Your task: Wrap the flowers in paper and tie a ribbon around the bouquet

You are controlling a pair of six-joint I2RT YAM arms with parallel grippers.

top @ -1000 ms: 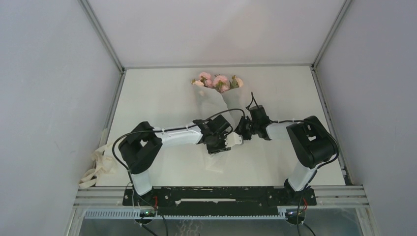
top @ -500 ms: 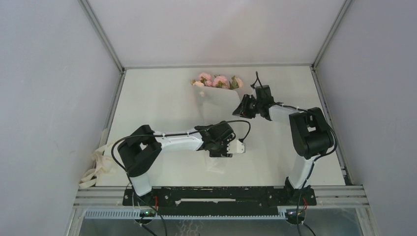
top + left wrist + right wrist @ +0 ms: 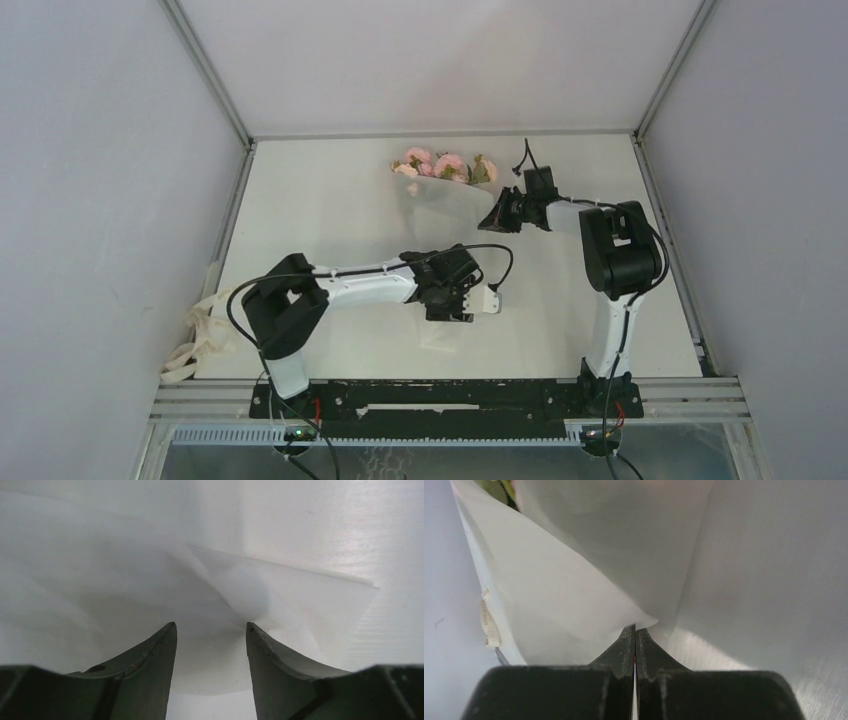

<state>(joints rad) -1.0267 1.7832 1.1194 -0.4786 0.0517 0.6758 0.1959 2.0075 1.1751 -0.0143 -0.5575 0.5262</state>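
Note:
The flowers (image 3: 445, 166), pale-pink roses with green leaves, lie at the back of the table, their stems inside the paper (image 3: 447, 207). This thin white sheet runs toward me to a loose end (image 3: 440, 335). My right gripper (image 3: 497, 222) is to the right of the bunch, shut on a corner of the paper (image 3: 574, 595), which is pinched at its fingertips (image 3: 635, 628). My left gripper (image 3: 455, 308) hovers open over the lower paper (image 3: 225, 595), which lies below the spread fingers (image 3: 155, 655) without touching them. The ribbon (image 3: 200, 335) hangs in cream loops off the table's left edge.
Grey walls and metal rails (image 3: 230, 220) fence the white table (image 3: 330, 200) on three sides. The arm bases stand on a black bar (image 3: 440, 395) at the near edge. A black cable (image 3: 490, 255) loops over the left wrist.
The right gripper has swung from the table's middle to the back right, still shut on the paper's corner and drawing it out. The left gripper has shifted slightly nearer and opened wider.

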